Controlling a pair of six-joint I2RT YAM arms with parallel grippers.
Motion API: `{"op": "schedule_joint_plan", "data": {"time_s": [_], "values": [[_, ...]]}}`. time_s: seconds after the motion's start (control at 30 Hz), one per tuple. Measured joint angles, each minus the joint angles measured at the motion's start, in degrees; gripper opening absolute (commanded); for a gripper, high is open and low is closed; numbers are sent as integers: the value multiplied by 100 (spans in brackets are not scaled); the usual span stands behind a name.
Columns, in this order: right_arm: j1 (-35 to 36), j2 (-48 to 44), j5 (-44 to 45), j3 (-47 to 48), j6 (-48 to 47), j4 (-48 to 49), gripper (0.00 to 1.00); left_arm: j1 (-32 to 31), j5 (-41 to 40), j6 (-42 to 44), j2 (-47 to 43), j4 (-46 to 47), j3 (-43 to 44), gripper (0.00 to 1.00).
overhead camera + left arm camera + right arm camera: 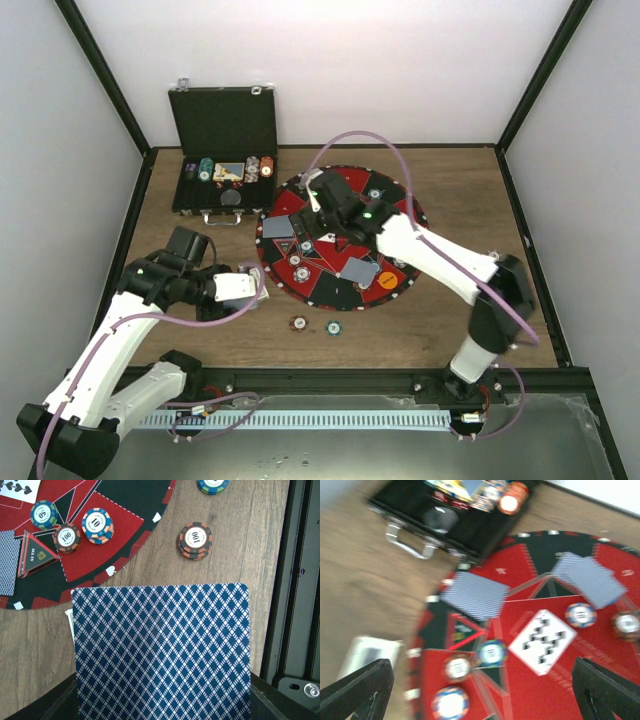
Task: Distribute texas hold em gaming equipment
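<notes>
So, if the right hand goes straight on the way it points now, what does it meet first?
Most likely the big round red-and-black mat, near the small teal striped-edge poker chip that lies about midway ahead of the open right hand. The view is blurred, so depth is uncertain.

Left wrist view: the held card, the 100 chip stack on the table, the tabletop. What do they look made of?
Card: thin coated paper or plastic, can't tell which; flat, crisp printed blue diamond pattern, rounded corners.
Chip stack: moulded plastic or clay composite, matte, striped edge inlays, printed centre label.
Tabletop: wood or wood-look laminate, visible grain, low sheen.
</notes>
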Motion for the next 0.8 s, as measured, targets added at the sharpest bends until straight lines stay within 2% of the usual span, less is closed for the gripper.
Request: {"op": "schedule_joint_plan", "data": {"time_s": [0.17,0.27,0.47,0.8], "values": [[2,-1567,-1991,-1257,1644,990,98,0,2,0,0,4,0,8],[31,-1945,-3001,-2050,2503,1690,97,0,31,0,0,26,0,8],[501,-1696,-4172,-3093,3779,2612,89,0,122,0,0,44,0,8],[914,-1119,-5180,-3543,5027,4653,83,0,144,0,-4,44,0,8]]}}
